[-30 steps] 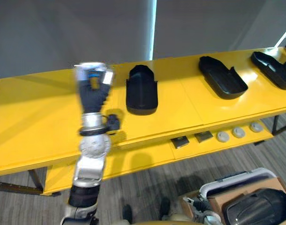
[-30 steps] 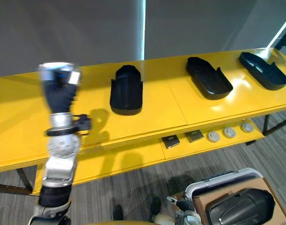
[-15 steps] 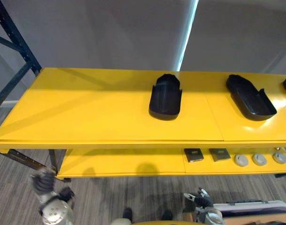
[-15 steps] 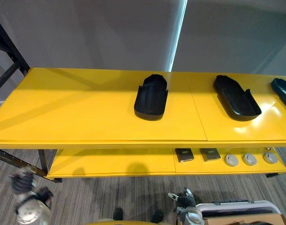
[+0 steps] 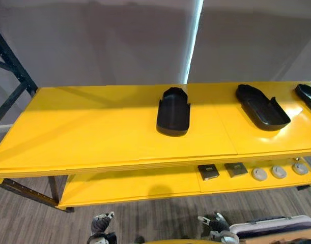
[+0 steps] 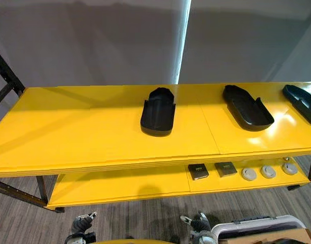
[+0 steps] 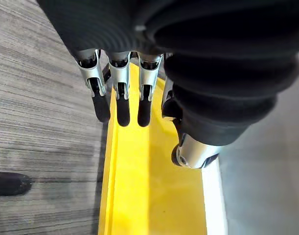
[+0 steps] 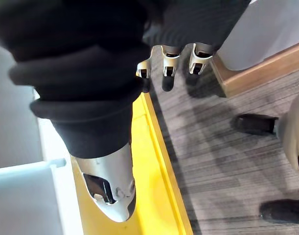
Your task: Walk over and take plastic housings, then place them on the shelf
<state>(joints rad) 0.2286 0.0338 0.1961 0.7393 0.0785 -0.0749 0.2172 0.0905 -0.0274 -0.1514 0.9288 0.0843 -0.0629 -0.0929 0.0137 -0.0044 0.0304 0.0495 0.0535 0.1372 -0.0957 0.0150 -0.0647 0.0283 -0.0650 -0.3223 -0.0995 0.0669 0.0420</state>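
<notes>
Three black plastic housings lie on the yellow shelf top (image 5: 94,137): one near the middle (image 5: 173,112), one further right (image 5: 262,107), one at the right edge (image 5: 309,96). My left hand (image 5: 101,226) hangs low at the bottom of the eye views, far below the shelf top. In the left wrist view its fingers (image 7: 122,93) are straight and hold nothing, above the yellow lower shelf edge and the floor. My right hand (image 5: 215,226) also hangs low, with its fingers (image 8: 169,73) straight and empty.
The lower yellow shelf (image 5: 135,185) carries two dark square parts (image 5: 208,172) and several round grey discs (image 5: 259,174). A black rack post (image 5: 12,76) rises at the left. A white bin (image 5: 277,226) stands on the grey floor at the lower right.
My left arm, raised over the shelf top a second ago, has dropped to the bottom of the view and its fingers have straightened. The camera has shifted, showing more of the shelf's left end.
</notes>
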